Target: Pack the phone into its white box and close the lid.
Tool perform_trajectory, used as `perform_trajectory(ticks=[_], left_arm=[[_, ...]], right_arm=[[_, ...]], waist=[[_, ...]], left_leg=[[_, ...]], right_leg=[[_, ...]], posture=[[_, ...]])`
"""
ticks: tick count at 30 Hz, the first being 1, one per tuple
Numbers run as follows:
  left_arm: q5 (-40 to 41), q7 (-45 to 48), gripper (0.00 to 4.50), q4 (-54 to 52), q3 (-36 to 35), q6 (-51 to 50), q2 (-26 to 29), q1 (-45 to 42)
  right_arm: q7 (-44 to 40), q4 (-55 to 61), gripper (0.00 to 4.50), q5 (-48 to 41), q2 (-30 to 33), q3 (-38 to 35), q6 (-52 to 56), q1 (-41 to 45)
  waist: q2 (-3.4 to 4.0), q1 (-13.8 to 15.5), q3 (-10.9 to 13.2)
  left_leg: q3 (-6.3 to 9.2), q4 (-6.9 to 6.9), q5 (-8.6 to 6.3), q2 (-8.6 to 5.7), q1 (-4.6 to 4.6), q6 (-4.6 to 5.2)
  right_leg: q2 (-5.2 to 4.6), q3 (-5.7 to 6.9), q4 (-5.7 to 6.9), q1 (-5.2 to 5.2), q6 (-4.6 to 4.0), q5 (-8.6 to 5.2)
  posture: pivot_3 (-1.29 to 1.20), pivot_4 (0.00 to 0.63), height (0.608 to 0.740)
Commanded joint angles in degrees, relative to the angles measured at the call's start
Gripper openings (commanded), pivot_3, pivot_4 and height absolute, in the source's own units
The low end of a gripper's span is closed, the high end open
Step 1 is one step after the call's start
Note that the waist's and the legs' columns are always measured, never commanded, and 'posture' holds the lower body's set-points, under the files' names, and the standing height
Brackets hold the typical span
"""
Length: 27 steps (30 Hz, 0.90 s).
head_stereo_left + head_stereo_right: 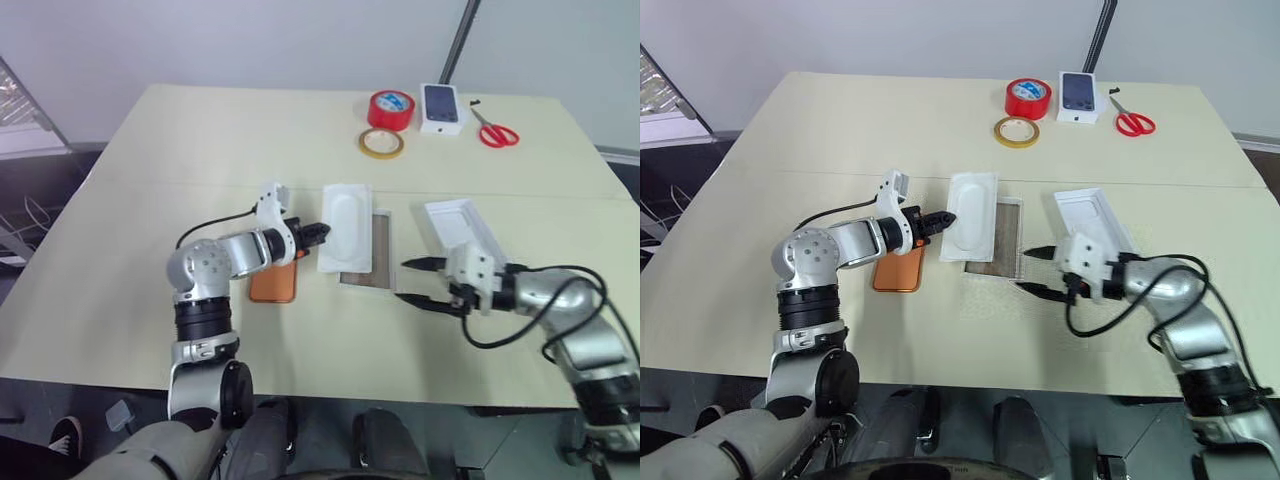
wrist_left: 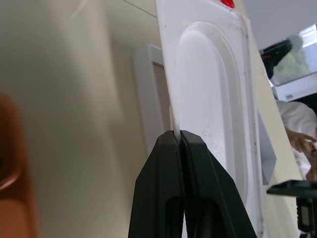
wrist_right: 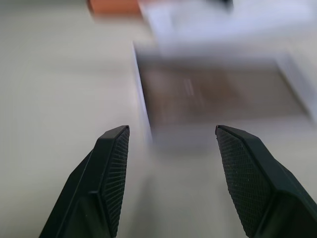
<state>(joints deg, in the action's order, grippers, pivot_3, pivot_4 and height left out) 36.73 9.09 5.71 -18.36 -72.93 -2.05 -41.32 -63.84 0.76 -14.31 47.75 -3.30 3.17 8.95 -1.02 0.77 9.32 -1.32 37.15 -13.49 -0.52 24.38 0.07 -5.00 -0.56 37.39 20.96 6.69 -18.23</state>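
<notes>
Insert, white moulded plastic (image 1: pixel 345 226), pinched at its edge by shut left pincer (image 1: pixel 322 232); lift clear of shallow white cardboard box (image 1: pixel 366 255) beneath; right pincer (image 1: pixel 420 282) gaping, empty, near box.

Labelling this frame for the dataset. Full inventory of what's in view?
phone: 1, copper-orange, flat on the table beneath the left arm
moulded insert: 1, white, partly over the white box, its edge pinched by the left gripper
white box: 1, white with a grey-brown floor, mid-table
lid: 1, white, to the right of the box, behind the right gripper
tape roll: 1, red, far side
tape ring: 1, yellow, next to the red roll
small box: 1, white with a dark phone picture, far side
scissors: 1, red handles, far right
table: 1, cream
left gripper: fingers shut on the insert
right gripper: fingers open, holding nothing
</notes>
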Motion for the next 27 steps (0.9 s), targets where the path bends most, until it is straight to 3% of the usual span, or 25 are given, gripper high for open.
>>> perform_trajectory(ticks=[1, 7, 10, 15, 21, 24, 27], left_arm=[[0.1, 1.1, 0.00, 1.9, 2.3, 1.6, -0.9, -2.3], [-1.2, 2.1, 0.00, 5.3, 5.6, 3.9, -0.5, -3.2], [0.0, 2.8, 0.91, 6.2, 4.7, 3.7, -0.9, -3.5], [-1.2, 2.1, 3.35, 4.6, 6.3, 5.0, -0.4, -3.1], [-1.4, 2.9, 3.35, 0.7, 6.1, 8.5, 1.6, -3.6], [-0.1, 2.8, 3.42, -1.1, 4.9, 9.6, 2.0, -3.8], [0.9, 2.7, 3.42, -3.6, 3.7, 10.7, 2.6, -3.2]], right_arm=[[0.8, -1.6, 2.88, -0.5, 1.5, -4.0, -2.5, 1.3], [2.7, -0.4, 2.88, 0.2, -0.4, -3.3, -4.1, 1.7], [3.4, 0.1, 2.93, -0.1, -1.1, -3.4, -4.1, 1.7], [4.8, -1.6, 2.93, 0.9, -2.2, -2.9, -5.4, 3.6], [8.9, -2.3, 2.93, -0.8, -8.0, -1.5, -1.4, 9.8], [10.4, -3.0, 1.67, 0.6, -10.7, 0.1, -0.9, 11.9], [12.1, -3.0, 0.05, 2.8, -14.1, 3.9, -0.6, 14.0]], waist=[[0.00, -0.2, 0.0], [0.01, -0.1, 0.0], [0.01, -0.1, 0.0], [0.01, 0.0, 0.0], [-0.01, -0.4, 0.0], [0.02, -0.2, 0.0], [0.01, -0.1, 0.0]], left_leg=[[0.00, -0.01, -0.01, 0.00, -0.01, 0.01], [0.00, -0.05, 0.10, 0.13, -0.01, -0.16], [0.00, -0.01, 0.11, 0.12, 0.00, -0.16], [0.01, 0.02, 0.11, 0.09, -0.01, -0.16], [0.01, -0.02, 0.13, 0.14, -0.01, -0.19], [0.00, -0.04, 0.17, 0.15, 0.02, -0.27], [0.00, -0.02, 0.17, 0.14, 0.03, -0.27]], right_leg=[[0.01, -0.01, 0.00, 0.01, 0.00, 0.00], [0.22, -0.03, 0.02, 0.07, 0.00, 0.00], [0.22, -0.02, 0.02, 0.05, 0.00, 0.00], [0.17, -0.01, 0.01, 0.00, 0.00, 0.00], [0.23, -0.01, 0.03, 0.06, 0.00, 0.00], [0.25, -0.01, 0.06, 0.12, 0.00, 0.00], [0.23, 0.00, 0.04, 0.11, 0.00, 0.00]], posture=[[0.00, 0.150, 0.728], [0.00, 0.150, 0.728], [0.00, 0.150, 0.728], [0.00, 0.150, 0.728], [0.00, 0.150, 0.728], [0.00, 0.150, 0.728], [0.00, 0.150, 0.728]])
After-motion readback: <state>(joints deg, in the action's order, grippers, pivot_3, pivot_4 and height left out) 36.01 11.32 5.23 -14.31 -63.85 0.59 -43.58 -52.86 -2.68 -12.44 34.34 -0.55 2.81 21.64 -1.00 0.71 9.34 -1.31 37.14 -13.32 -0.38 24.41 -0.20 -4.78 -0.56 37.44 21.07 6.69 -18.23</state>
